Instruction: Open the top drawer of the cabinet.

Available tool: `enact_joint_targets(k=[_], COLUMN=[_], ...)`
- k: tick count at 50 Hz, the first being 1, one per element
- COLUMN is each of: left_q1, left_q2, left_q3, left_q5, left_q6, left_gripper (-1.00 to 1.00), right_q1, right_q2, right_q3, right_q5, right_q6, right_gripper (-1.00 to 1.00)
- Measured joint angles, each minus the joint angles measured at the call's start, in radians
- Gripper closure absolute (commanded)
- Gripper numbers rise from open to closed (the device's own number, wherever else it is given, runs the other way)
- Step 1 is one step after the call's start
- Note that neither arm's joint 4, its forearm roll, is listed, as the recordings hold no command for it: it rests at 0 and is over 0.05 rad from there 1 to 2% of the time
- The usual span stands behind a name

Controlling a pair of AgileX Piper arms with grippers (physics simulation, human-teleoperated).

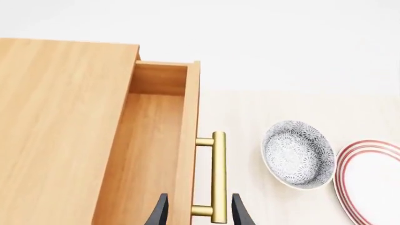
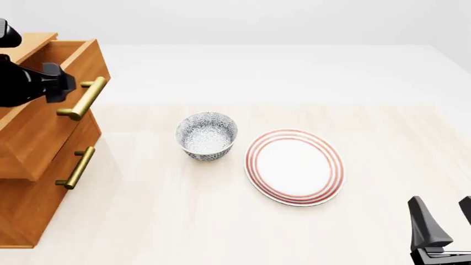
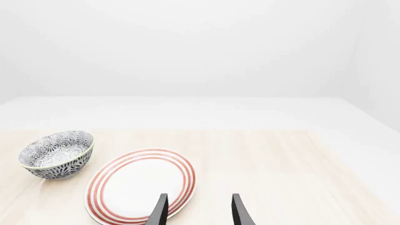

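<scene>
Top drawer (image 1: 150, 140), rigid wood, slides stiffly I judge; my left gripper (image 1: 198, 213) straddles its brass handle (image 1: 218, 176), fingers apart (right gripper (image 3: 198, 211) idle, spread).

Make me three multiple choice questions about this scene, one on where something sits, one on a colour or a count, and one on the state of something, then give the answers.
1. Where is the patterned bowl?
A. On the striped plate
B. On the table between the cabinet and the plate
C. In the top drawer

2. What colour are the plate's rim rings?
A. Red
B. Blue
C. Green

3. How is the top drawer now?
A. Fully shut
B. Removed from the cabinet
C. Pulled partly out

Answers:
1. B: the front view shows the bowl standing on the tabletop, right of the cabinet and left of the plate.
2. A: red rings circle the white centre.
3. C: the left wrist view shows the bare wood interior, with the left hand at the brass handle.
</scene>
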Motion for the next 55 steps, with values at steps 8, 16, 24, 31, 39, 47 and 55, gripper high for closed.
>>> enact_joint_targets(k=[8, 16, 24, 31, 39, 47, 55], left_q1=[-0.002, -0.003, 0.002, 0.004, -0.005, -0.030, -0.053], left_q2=[0.008, 0.020, 0.028, 0.037, 0.047, 0.057, 0.064], left_q3=[0.012, 0.023, 0.034, 0.040, 0.046, 0.047, 0.045], left_q5=[-0.013, -0.030, -0.042, -0.052, -0.063, -0.068, -0.070], left_q6=[-0.006, -0.011, -0.016, -0.020, -0.026, -0.038, -0.052], left_gripper=[-1.00, -1.00, -1.00, -1.00, -1.00, -1.00, -1.00], right_q1=[0.000, 0.000, 0.000, 0.000, 0.000, 0.000, 0.000], right_q2=[0.000, 0.000, 0.000, 0.000, 0.000, 0.000, 0.000], right_q3=[0.000, 0.000, 0.000, 0.000, 0.000, 0.000, 0.000], right_q5=[0.000, 0.000, 0.000, 0.000, 0.000, 0.000, 0.000], right_q6=[0.000, 0.000, 0.000, 0.000, 0.000, 0.000, 0.000], right_gripper=[-1.00, -1.00, -1.00, -1.00, -1.00, -1.00, -1.00])
